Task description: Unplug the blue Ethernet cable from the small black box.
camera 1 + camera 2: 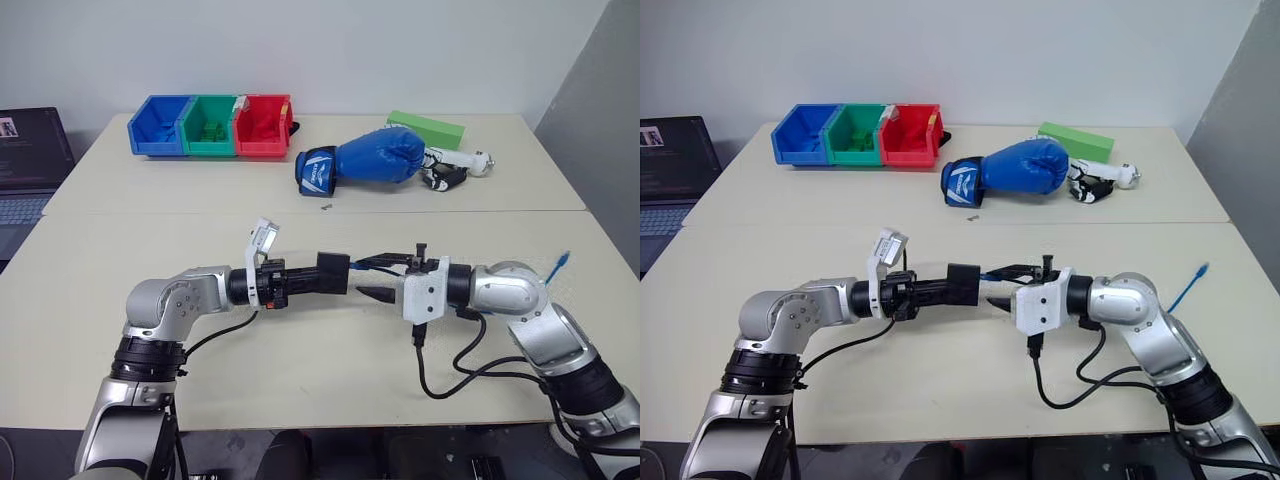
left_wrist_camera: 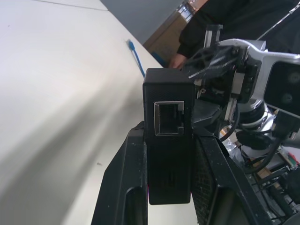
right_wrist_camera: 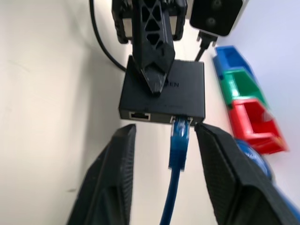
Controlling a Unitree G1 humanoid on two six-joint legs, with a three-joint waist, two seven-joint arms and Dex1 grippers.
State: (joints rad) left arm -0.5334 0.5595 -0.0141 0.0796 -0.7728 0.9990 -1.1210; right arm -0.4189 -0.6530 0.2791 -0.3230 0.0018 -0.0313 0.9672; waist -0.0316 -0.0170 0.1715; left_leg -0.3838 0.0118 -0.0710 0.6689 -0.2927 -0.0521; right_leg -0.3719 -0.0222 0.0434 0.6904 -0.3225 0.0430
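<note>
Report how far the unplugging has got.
Done: the left gripper holds the small black box above the table. In hand: the right gripper stands open around the blue Ethernet cable. Left: the plug looks still seated in its port; it must be pulled out.

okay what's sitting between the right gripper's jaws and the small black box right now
The blue Ethernet cable, its plug still in the small black box. It runs between the right gripper's open jaws without touching them, seen in the right wrist view.
</note>
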